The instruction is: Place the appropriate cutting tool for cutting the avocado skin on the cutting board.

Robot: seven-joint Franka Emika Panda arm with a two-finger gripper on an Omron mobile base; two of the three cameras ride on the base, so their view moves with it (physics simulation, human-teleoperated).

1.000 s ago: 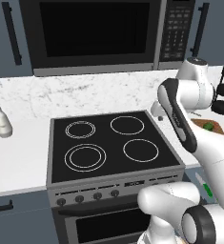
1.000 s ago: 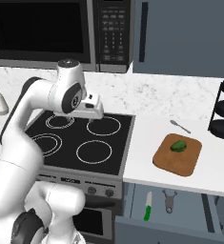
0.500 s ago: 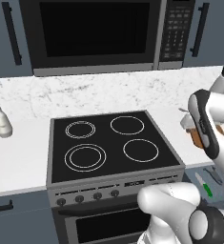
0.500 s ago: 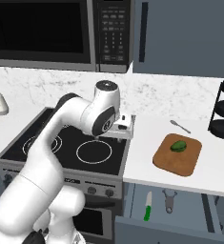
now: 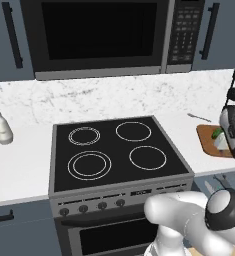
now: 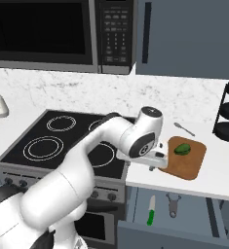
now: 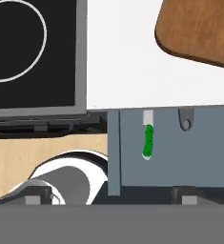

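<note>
White robot gripper [image 6: 155,164] above the counter's front edge; finger spread cannot be told.
Small glossy green avocado [image 6: 182,149] lies on the brown wooden rounded cutting board [image 6: 193,163], near its back edge. Green-handled knife [image 6: 150,210], possibly a paring knife, lies in the open drawer [image 6: 135,226] below, beside a grey peeler [image 6: 173,204].

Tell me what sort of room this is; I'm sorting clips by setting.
A rendered home kitchen, by the look of it: a black four-burner stove sits under a built-in microwave, with plain white counter either side, and a wooden cutting board carrying an avocado.
</note>
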